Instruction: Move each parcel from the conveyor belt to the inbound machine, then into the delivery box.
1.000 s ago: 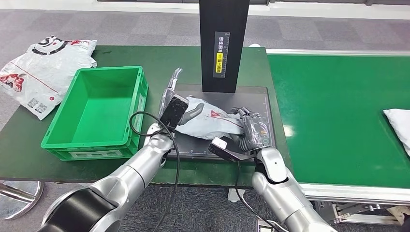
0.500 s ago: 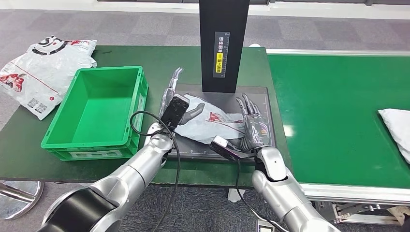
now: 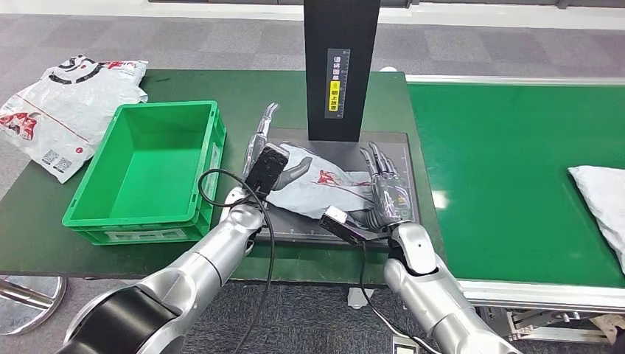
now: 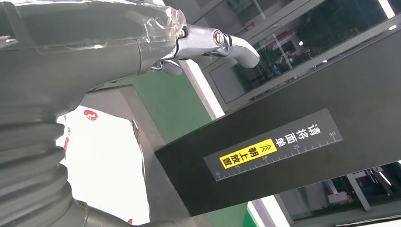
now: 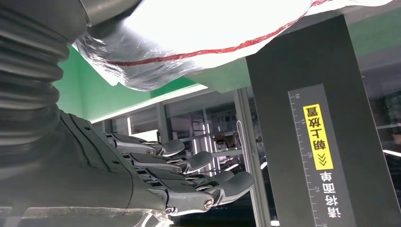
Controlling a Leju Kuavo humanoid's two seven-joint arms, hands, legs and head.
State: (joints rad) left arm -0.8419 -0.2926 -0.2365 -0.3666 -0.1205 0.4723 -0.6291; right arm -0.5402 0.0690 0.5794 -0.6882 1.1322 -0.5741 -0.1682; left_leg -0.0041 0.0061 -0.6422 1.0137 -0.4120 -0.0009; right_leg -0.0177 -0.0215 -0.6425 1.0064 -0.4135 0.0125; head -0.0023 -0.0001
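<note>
While the crumpled white plastic parcel with red print (image 3: 318, 188) lies on the dark flat platform of the inbound machine (image 3: 394, 144) — just in front of its black upright column (image 3: 341, 66) — both hands flank it. Left hand (image 3: 267, 151) and right hand (image 3: 385, 188) are spread, holding nothing. Another white parcel (image 3: 601, 199) rests on the green conveyor belt (image 3: 508, 169), and the green plastic crate (image 3: 151, 173) stands left of the machine.

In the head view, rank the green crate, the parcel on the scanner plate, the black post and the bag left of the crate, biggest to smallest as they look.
1. Green crate
2. Bag, cut off by the picture's edge, and black post, cut off at the top: too alike to rank
3. Parcel, partly hidden by the left robot hand
</note>
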